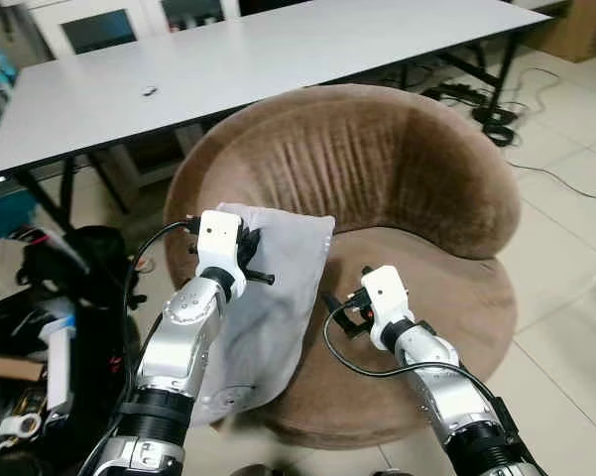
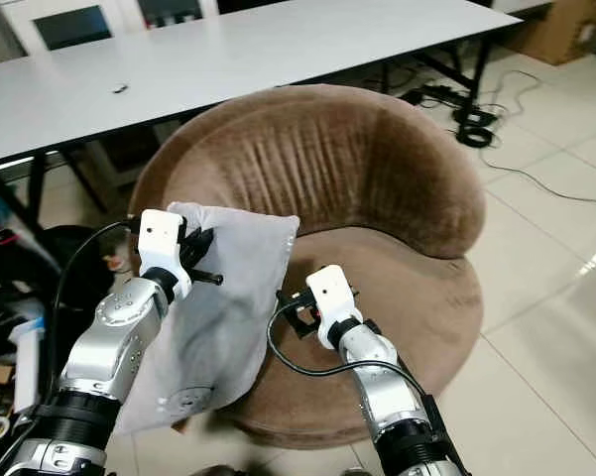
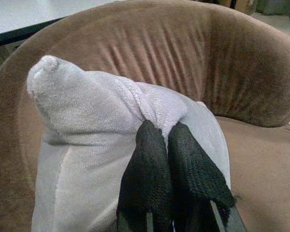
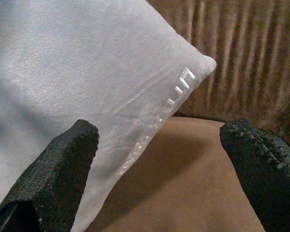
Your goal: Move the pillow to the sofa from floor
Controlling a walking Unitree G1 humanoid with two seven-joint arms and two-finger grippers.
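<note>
A light grey pillow (image 1: 278, 297) hangs over the left front part of a round brown sofa chair (image 1: 397, 169). Its lower end droops past the seat's edge. My left gripper (image 1: 256, 260) is shut on the pillow's upper edge; in the left wrist view the two black fingers (image 3: 147, 159) pinch a bunched fold of the grey fabric (image 3: 87, 125). My right gripper (image 1: 339, 315) stands open just right of the pillow, low above the seat cushion. In the right wrist view its fingers (image 4: 62, 164) are spread wide, with the pillow's corner (image 4: 77, 63) close in front of them.
A long white table (image 1: 278, 50) stands right behind the chair. Black bags and clutter (image 1: 69, 297) crowd the floor on the left. Cables and a power strip (image 1: 491, 109) lie on the tiled floor at the back right. Open tiles (image 1: 565, 297) lie to the right of the chair.
</note>
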